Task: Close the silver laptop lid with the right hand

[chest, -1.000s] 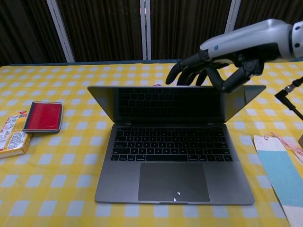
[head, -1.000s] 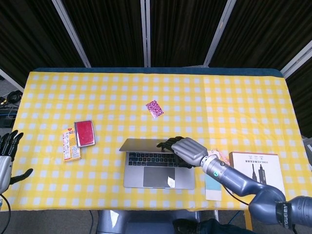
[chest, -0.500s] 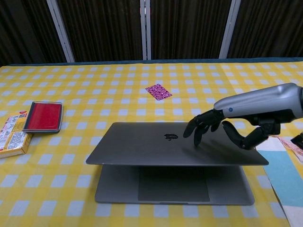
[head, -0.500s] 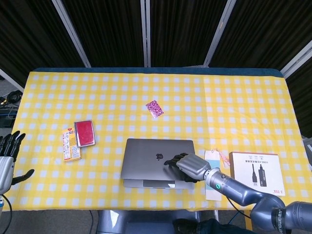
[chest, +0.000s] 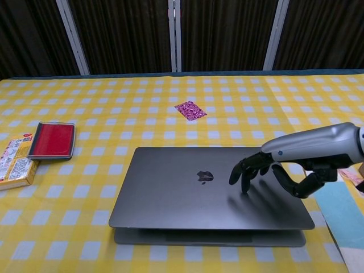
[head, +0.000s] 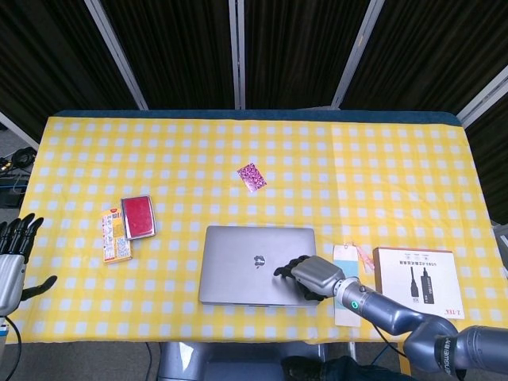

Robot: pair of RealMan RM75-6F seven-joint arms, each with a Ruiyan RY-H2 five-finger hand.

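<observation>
The silver laptop (head: pixel 256 266) (chest: pixel 205 190) lies on the yellow checked table with its lid down almost flat; a thin gap still shows along the front edge in the chest view. My right hand (head: pixel 311 277) (chest: pixel 272 169) presses its fingertips (chest: pixel 243 179) on the right part of the lid, fingers apart, holding nothing. My left hand (head: pixel 11 258) hangs off the table's left edge, fingers spread and empty; the chest view does not show it.
A red case (head: pixel 136 216) (chest: pixel 52 140) and a yellow box (head: pixel 115 236) (chest: pixel 13 160) lie left of the laptop. A pink patterned card (head: pixel 252 177) (chest: pixel 191 110) sits behind it. A teal tag (head: pixel 346 286) (chest: pixel 343 210) and a white cable box (head: pixel 416 273) lie to the right.
The lid went from open and upright to nearly flat, pushed down by my right hand, which came lower and nearer with it. The left hand barely moved.
</observation>
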